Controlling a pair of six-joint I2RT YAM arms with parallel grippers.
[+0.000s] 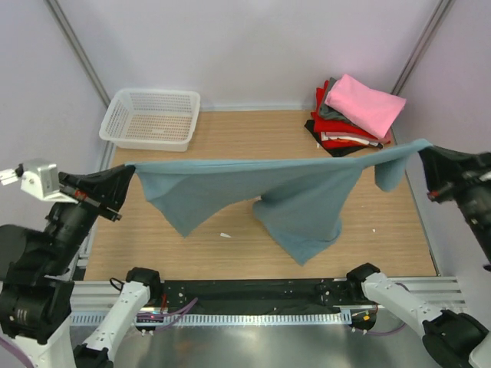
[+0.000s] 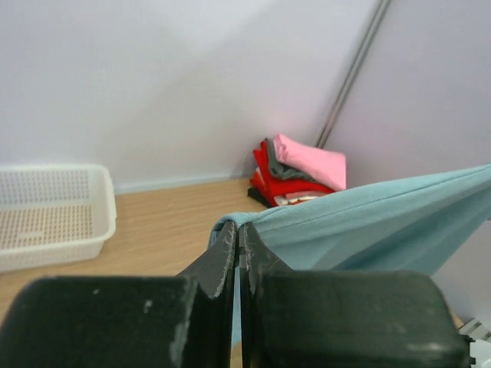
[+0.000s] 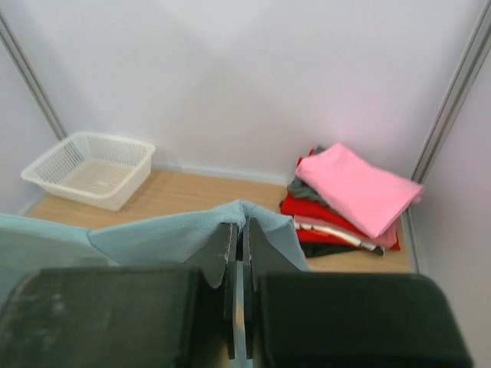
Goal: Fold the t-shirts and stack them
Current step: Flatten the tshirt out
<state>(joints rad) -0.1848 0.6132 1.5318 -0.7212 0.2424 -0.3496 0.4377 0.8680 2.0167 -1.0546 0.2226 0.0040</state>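
The teal-blue t-shirt (image 1: 291, 195) hangs stretched in the air between my two grippers, its lower folds drooping above the table. My left gripper (image 1: 127, 170) is shut on its left end; the wrist view shows the cloth (image 2: 368, 230) pinched between the jaws (image 2: 238, 234). My right gripper (image 1: 426, 150) is shut on its right end, the cloth (image 3: 153, 234) bunched over the jaws (image 3: 241, 230). A stack of folded t-shirts (image 1: 354, 115), pink on top over grey, red, white and black, lies at the back right; it also shows in the left wrist view (image 2: 299, 176) and the right wrist view (image 3: 349, 199).
A white plastic lattice basket (image 1: 151, 118) stands at the back left, empty. A small white scrap (image 1: 225, 234) lies on the wooden table under the shirt. Metal frame posts (image 1: 77, 50) rise at both back corners.
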